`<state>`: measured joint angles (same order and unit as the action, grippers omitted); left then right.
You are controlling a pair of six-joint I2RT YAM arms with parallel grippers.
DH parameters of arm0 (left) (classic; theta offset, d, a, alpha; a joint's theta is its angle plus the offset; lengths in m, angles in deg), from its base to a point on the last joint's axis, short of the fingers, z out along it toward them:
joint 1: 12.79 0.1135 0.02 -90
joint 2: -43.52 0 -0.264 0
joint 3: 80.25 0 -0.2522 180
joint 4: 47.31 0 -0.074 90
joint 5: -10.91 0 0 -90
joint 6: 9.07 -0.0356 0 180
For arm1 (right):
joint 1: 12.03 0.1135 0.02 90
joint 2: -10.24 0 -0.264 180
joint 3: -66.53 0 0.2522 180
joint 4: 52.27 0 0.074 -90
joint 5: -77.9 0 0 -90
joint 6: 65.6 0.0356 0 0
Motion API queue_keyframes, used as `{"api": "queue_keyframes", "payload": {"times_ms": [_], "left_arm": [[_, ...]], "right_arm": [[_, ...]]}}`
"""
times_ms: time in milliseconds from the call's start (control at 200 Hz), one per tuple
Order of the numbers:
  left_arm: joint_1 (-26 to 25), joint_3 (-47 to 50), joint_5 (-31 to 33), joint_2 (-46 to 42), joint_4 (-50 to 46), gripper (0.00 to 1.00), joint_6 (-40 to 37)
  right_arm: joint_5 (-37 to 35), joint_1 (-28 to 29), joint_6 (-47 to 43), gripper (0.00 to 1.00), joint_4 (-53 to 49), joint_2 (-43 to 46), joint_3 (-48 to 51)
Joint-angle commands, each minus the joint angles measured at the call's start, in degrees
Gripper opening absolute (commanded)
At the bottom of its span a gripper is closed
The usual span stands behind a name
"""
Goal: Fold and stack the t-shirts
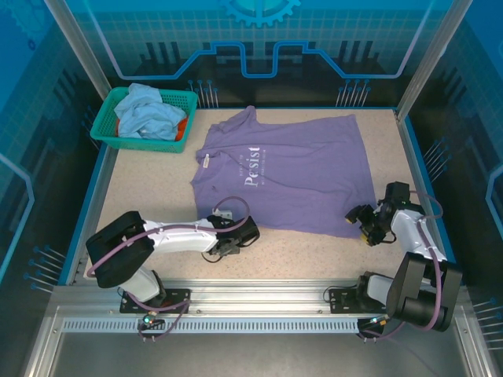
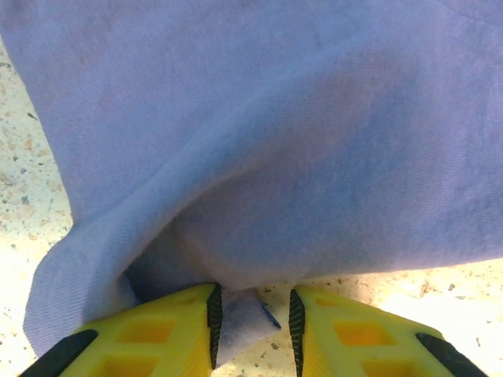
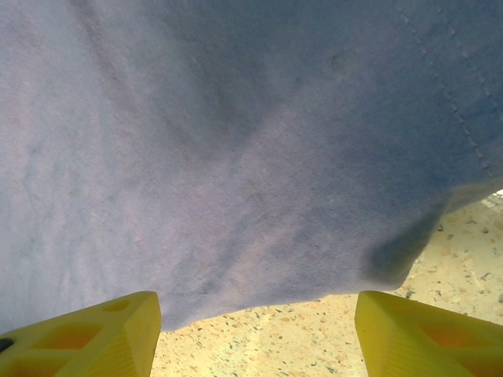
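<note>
Speckled table point(image 1: 149, 196) carries the lavender t-shirt point(image 1: 299, 177); left claw point(image 2: 253, 314) stands narrowly parted around a hem fold (perhaps not gripped), right claw point(image 3: 255, 314) gapes wide, empty.

Lavender t-shirt point(image 1: 302, 169), white lettering point(image 1: 253, 174); teal basket point(image 1: 106, 135), light-blue cloth point(image 1: 149, 114), possibly orange cloth point(image 1: 182, 128).

Purple shirt point(image 1: 291, 177): short-sleeved, white chest lettering, front up, spread mostly flat on table point(image 1: 149, 196); collar left, hem right, one sleeve pointing far side. Near-left edge rucked into raised fold. Light-blue shirt point(image 1: 149, 111): crumpled heap in basket point(image 1: 126, 143), far-left corner. Orange shirt point(image 1: 182, 128): beneath blue, sliver showing.
</note>
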<state>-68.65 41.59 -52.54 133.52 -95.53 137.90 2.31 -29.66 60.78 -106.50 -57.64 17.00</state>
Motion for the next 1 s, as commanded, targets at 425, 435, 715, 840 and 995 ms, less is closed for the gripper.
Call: {"api": "queue_keyframes", "payload": {"times_ms": [425, 435, 715, 840, 995], "left_arm": [[1.0, 3.6, -4.6, -6.2, 1.7, 0.00, -3.4], [1.0, 3.6, -4.9, -6.7, 1.7, 0.00, -3.7], [1.0, 5.2, -11.5, -15.0, 5.4, 0.00, -10.8], [1.1, 4.7, -14.9, -15.1, 7.4, 0.00, -14.4], [1.1, 6.5, -16.2, -16.1, 9.7, 0.00, -15.7]], "right_arm": [[-10.0, -0.9, 3.5, 0.64, -7.2, 2.3, -3.4], [-10.2, -1.2, 3.6, 0.64, -7.6, 2.3, -3.5], [-10.7, -13.7, 5.1, 0.56, -12.2, 1.8, -4.6], [-12.4, -14.9, 5.9, 0.55, -12.2, -1.1, -5.0], [-8.3, -17.7, 2.8, 0.49, -6.5, -5.0, -3.7]]}}
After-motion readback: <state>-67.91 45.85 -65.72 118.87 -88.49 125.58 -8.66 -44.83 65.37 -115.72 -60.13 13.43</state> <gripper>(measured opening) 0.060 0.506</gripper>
